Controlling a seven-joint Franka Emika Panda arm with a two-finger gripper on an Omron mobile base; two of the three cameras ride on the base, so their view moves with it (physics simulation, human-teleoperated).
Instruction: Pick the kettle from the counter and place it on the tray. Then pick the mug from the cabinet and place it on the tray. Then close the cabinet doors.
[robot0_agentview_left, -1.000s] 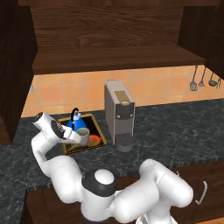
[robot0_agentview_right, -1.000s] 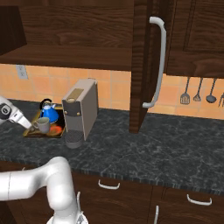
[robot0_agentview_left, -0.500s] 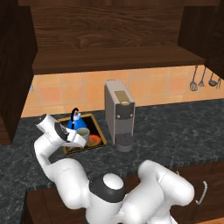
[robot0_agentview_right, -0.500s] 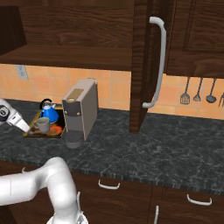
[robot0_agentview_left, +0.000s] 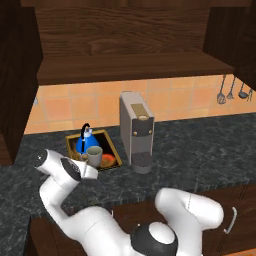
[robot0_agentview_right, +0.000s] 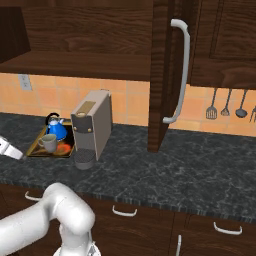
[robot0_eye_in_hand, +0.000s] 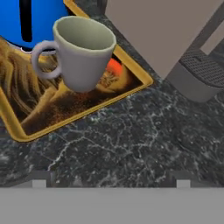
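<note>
The end effector (robot0_agentview_left: 92, 171) hangs open and empty near the counter's (robot0_agentview_left: 200, 145) front edge, just short of the tray (robot0_agentview_left: 111, 150). On the tray, toward the counter's left end, the mug (robot0_agentview_left: 94, 156) stands upright in front of the kettle (robot0_agentview_left: 88, 142). The coffee machine (robot0_agentview_left: 136, 129) stands beside the tray's right edge. The cabinet (robot0_agentview_left: 125, 45) doors (robot0_agentview_right: 170, 75) stand open.

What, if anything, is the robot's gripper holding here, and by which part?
Nothing. The gripper is open and empty, apart from the beige-grey ceramic mug standing on the gold-rimmed tray.
</note>
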